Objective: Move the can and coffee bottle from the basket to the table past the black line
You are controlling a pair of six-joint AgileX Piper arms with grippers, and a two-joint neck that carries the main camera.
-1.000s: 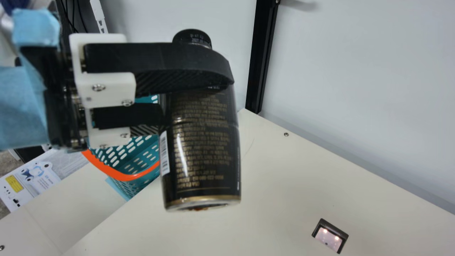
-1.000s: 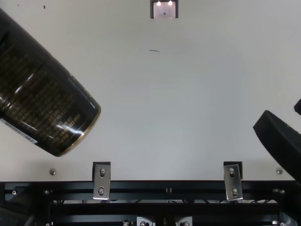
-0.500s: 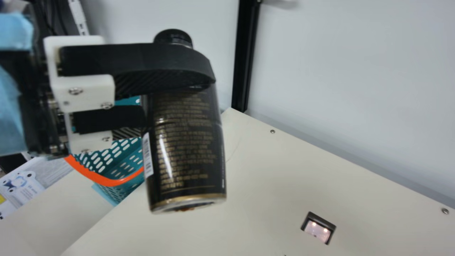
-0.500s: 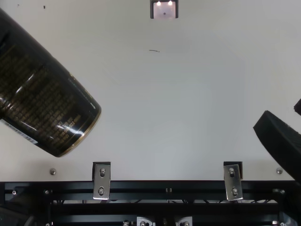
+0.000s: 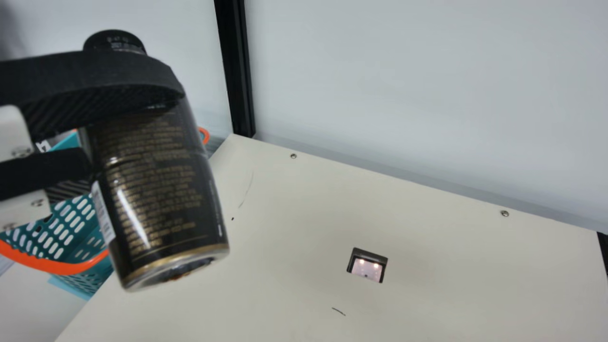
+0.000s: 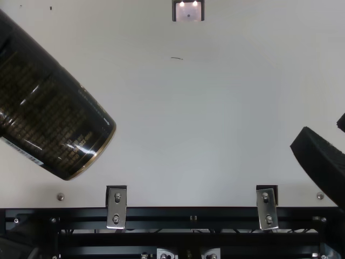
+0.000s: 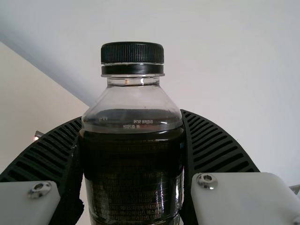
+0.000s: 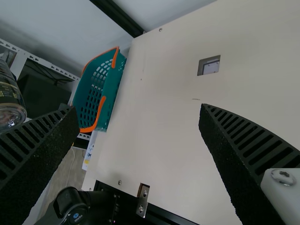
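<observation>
Coffee bottle (image 5: 156,194): pinched in the left gripper (image 7: 132,117), raised above the table (image 5: 427,237). Cap (image 7: 132,52) high, base (image 5: 175,270) low, long axis slanting down rightward; likely wants righting before release. Right gripper (image 8: 137,111): fingers spread, farther from the bottle, unladen.

Main view: the left hand (image 5: 130,135) is cut off by the left edge; the shoulder of the coffee bottle (image 5: 156,190) is covered by one finger, and its fine print is blurred. The basket (image 5: 57,267) is partly hidden behind both; its contents cannot be determined. Top view: bottle cropped at left, right hand (image 6: 323,129) at right. Left wrist view: bottle base cut off below.
</observation>
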